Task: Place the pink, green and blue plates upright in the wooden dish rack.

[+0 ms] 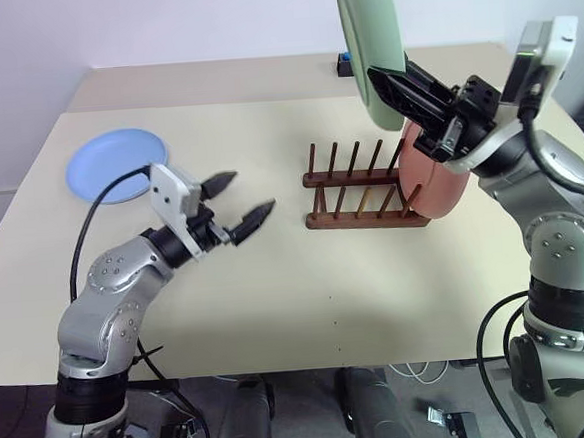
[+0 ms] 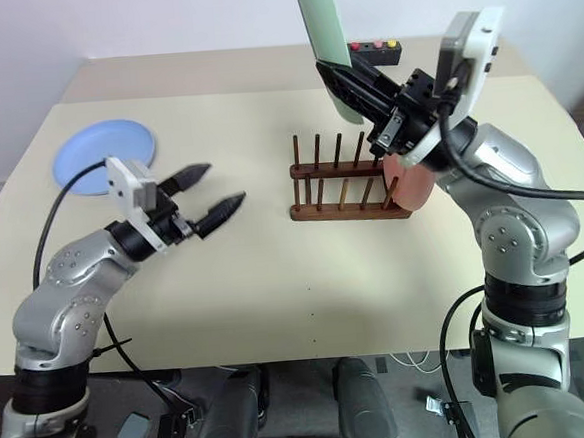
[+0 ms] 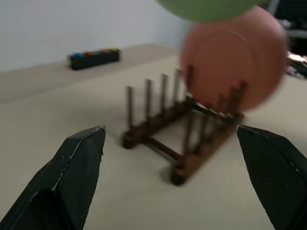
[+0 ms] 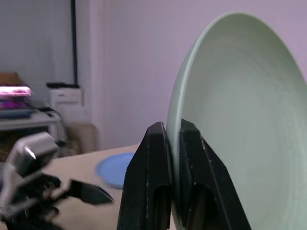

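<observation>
A: Where are the 3 plates?
B: Green plate (image 1: 370, 43) clamped upright in the right gripper's (image 1: 395, 89) jaws above the wooden rack (image 1: 356, 196); pink plate (image 1: 438, 189) standing in it; blue plate (image 1: 116, 165) flat on the beige bench (image 1: 278, 300).
A: The room?
B: White wall (image 1: 158, 23). Left gripper (image 1: 241, 201) jaws apart.

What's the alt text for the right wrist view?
The right claw is shut on the rim of the green plate, held upright on edge. Behind, the blue plate lies flat on the table, with the open left claw nearby.
</observation>
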Action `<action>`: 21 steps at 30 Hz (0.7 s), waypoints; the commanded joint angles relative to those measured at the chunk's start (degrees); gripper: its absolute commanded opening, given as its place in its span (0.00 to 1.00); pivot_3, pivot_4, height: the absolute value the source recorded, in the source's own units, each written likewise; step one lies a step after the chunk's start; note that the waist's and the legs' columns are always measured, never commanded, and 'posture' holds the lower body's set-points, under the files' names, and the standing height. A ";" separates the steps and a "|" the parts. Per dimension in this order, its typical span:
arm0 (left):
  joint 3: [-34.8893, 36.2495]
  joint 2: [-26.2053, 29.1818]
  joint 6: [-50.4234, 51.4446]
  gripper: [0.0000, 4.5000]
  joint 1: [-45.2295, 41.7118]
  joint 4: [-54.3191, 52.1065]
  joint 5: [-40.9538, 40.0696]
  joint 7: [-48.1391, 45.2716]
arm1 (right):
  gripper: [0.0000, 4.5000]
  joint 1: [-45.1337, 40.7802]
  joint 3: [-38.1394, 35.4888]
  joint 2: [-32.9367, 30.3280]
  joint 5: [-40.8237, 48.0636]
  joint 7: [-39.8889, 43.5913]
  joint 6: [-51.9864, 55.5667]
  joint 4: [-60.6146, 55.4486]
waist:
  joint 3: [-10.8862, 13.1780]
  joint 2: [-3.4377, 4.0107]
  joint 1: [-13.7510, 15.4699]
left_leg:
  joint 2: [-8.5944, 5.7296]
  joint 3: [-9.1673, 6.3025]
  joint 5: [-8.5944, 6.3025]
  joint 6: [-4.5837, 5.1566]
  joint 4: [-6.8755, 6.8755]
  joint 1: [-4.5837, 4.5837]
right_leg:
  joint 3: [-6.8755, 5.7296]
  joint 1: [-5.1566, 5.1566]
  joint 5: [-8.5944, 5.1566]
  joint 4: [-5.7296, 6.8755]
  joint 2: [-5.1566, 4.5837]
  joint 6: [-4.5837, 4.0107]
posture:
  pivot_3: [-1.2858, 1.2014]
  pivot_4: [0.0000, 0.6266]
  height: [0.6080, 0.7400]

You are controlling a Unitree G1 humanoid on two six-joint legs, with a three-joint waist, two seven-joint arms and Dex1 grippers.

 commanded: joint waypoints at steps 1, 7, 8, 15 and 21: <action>-2.85 0.43 -1.34 0.99 0.18 -1.24 1.09 -2.98 | 0.00 1.79 -2.95 0.74 5.32 -3.82 1.69 -2.91 | 0.00 0.00 0.13 | 0.00 0.00 0.00 0.00 0.02 0.00 | 0.00 0.00 0.00 -0.01 -0.01 -0.01 | 0.52 0.24 0.92; -7.42 1.56 -2.65 0.99 1.46 -0.03 5.20 -5.70 | 0.00 4.25 -3.73 1.74 11.47 -8.82 3.98 -2.54 | 0.00 0.01 -0.02 | 0.00 0.01 0.00 0.01 -0.01 -0.01 | 0.02 -0.01 0.00 -0.02 0.01 0.00 | 0.52 0.24 0.92; -7.53 1.34 -2.82 0.99 1.55 -0.07 5.36 -5.63 | 0.00 4.71 -3.59 1.95 11.56 -9.42 4.08 -2.41 | 0.00 0.01 -0.03 | 0.00 0.01 0.00 0.01 -0.01 -0.01 | 0.01 -0.01 0.00 -0.02 0.01 0.00 | 0.52 0.24 0.92; -7.05 0.41 -2.50 0.99 2.03 -0.86 5.25 -5.57 | 0.00 6.17 -3.35 2.95 11.68 -10.88 3.76 -0.66 | 0.00 0.02 -0.02 | 0.01 0.01 -0.01 0.01 0.00 -0.02 | 0.01 -0.02 -0.01 -0.03 0.01 0.00 | 0.52 0.24 0.92; -6.67 0.43 -2.40 0.99 2.70 -1.56 5.37 -5.16 | 0.00 5.91 -4.90 4.21 13.67 -13.34 4.03 2.60 | 0.00 0.02 -0.02 | 0.01 0.01 0.00 0.01 0.00 -0.01 | 0.01 -0.02 -0.01 -0.03 0.01 0.00 | 0.52 0.24 0.92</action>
